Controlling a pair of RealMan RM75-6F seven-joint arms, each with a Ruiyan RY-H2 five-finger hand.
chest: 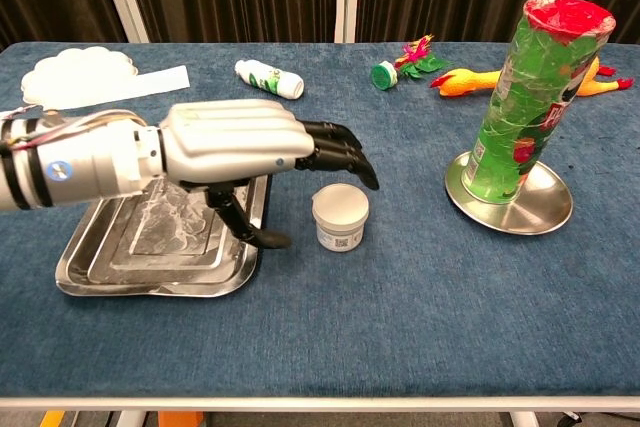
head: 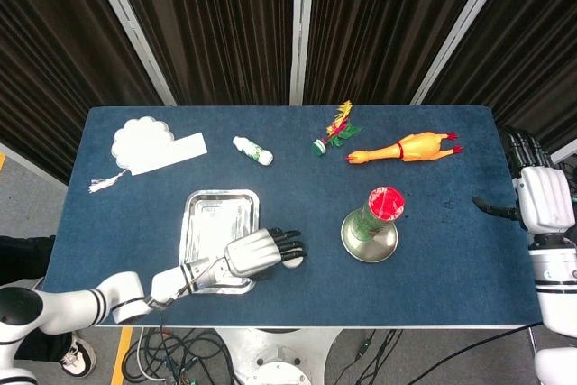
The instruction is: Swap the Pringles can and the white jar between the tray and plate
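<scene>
The robot's left hand (chest: 235, 145) hovers open and empty, dark fingers (chest: 338, 152) spread above and just left of the small white jar (chest: 340, 217), which stands upright on blue felt beside the shiny steel tray (chest: 90, 265). The tall green can (chest: 525, 97) stands on the round metal plate (chest: 551, 209), well apart, nearer the open, empty right hand (head: 544, 197).

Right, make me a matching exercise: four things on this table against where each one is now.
Things:
1. Pringles can
2. white jar
3. tray
4. rubber chicken

Places:
A. bare cloth, under the left hand's fingers
B. far side, right of the shuttlecock
C. upright on the plate
D. under the left wrist

Pairs: 1-C, 2-A, 3-D, 4-B
</scene>
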